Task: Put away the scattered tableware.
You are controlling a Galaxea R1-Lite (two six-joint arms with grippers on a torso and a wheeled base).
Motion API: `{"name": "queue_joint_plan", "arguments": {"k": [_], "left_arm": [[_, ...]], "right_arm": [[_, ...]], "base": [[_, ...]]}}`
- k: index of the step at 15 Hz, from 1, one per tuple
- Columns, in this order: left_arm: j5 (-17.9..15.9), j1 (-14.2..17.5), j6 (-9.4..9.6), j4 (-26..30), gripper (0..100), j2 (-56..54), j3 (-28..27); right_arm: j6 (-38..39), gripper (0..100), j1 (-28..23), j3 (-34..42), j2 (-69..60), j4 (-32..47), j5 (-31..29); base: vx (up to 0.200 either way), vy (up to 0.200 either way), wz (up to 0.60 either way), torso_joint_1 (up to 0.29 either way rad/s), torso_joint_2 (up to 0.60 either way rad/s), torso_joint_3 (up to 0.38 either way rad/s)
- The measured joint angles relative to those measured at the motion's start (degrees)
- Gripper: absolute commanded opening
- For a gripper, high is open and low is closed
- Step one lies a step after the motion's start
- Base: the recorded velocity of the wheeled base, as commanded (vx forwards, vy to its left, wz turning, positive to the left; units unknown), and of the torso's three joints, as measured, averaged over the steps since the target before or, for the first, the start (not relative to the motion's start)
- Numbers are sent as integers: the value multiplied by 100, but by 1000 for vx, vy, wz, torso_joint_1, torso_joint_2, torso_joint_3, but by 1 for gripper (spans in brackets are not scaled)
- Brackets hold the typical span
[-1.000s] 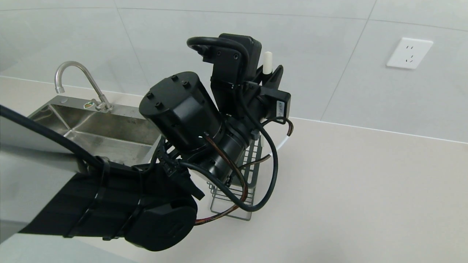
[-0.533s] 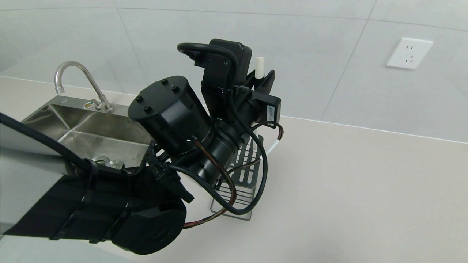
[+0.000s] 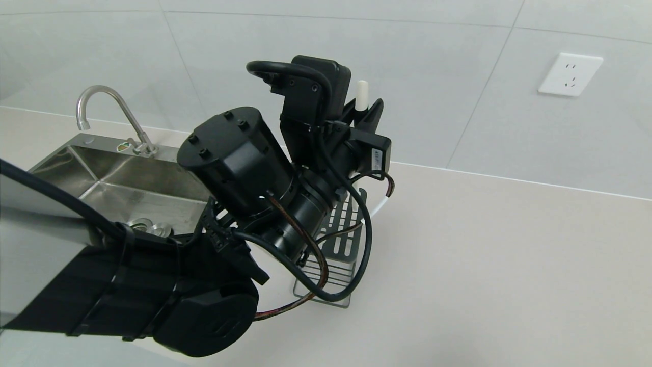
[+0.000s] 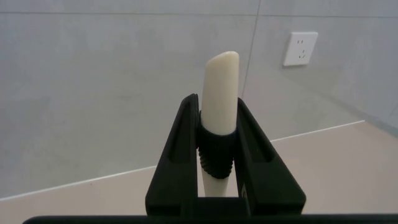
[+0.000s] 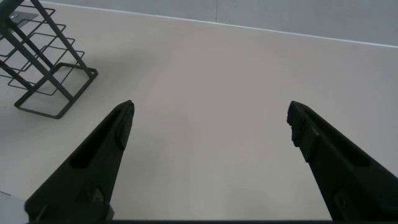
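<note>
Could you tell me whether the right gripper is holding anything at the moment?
No, the right gripper stands wide open, with only countertop showing between its fingers.

**Left wrist view: gripper clamped on utensil handle**

The left gripper has both black fingers closed against a cream-white utensil handle. The handle stands upright between them, and its slanted tip projects clear above the fingertips. A black ribbed pad bears on the handle at mid-grip; the lower part of the handle is hidden. Behind is a grey tiled wall carrying a white socket plate. A pale countertop meets the wall's base.
</note>
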Motion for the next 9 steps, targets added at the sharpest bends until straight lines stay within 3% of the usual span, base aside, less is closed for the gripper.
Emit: {"name": "queue_joint_plan", "arguments": {"k": [3,9], "left_arm": [[-176,-9,46,2,0,39,-17],[-182,23,66,5,0,52,-52]], "right_arm": [[0,100,0,0,0,-1,0],[0,100,0,0,0,-1,0]], "base": [[0,0,0,0,0,0],[0,0,0,0,0,0]]}}
